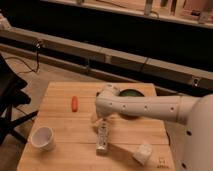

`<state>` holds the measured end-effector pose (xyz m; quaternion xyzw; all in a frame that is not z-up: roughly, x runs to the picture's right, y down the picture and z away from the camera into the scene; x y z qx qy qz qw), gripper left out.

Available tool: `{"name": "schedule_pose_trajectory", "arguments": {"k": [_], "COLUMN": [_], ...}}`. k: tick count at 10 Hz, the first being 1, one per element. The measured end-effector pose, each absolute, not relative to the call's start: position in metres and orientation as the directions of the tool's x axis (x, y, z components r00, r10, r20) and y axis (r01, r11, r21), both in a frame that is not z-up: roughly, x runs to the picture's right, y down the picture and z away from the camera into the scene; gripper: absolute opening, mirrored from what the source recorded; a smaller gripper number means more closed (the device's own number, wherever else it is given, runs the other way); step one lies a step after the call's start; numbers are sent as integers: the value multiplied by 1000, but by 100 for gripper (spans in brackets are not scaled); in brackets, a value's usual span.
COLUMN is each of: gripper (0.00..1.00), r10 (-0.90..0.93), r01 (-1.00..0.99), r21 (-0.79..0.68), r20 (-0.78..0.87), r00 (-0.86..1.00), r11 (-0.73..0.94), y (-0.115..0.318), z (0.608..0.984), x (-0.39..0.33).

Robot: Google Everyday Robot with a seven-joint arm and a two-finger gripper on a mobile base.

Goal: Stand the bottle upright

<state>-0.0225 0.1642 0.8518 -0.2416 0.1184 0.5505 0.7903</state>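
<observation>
Bottle (102, 140) lying flat, gripper (99, 121) at its far end
Grip state unclear; clasp the body squarely, then tip it up slowly.

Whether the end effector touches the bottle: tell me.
Cannot tell. The camera view shows the end effector at the far end of the lying bottle; neither gap nor contact is plain.

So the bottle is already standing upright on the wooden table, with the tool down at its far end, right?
Not quite. The camera view shows the bottle lying on its side on the wooden table, not standing upright. The rest holds: the tool is down at the bottle's far end.
</observation>
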Motion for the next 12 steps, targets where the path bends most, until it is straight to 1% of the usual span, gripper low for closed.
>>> {"name": "schedule_pose_trajectory", "arguments": {"k": [5,6,7,9,12], "gripper": [79,73,61,41,7], "r10": [788,784,780,776,785], "r01": [-956,-959,-961,-961,-958], "r21": [-193,-190,-188,-185,-179], "r20": [-542,-553,-562,-567,-549], "r00": [293,282,275,275,288], "r11": [222,211,204,206,226], "y": [173,174,175,176,172], "z": [872,874,875,876,865], "x": [-9,-8,-9,-10,-16]}}
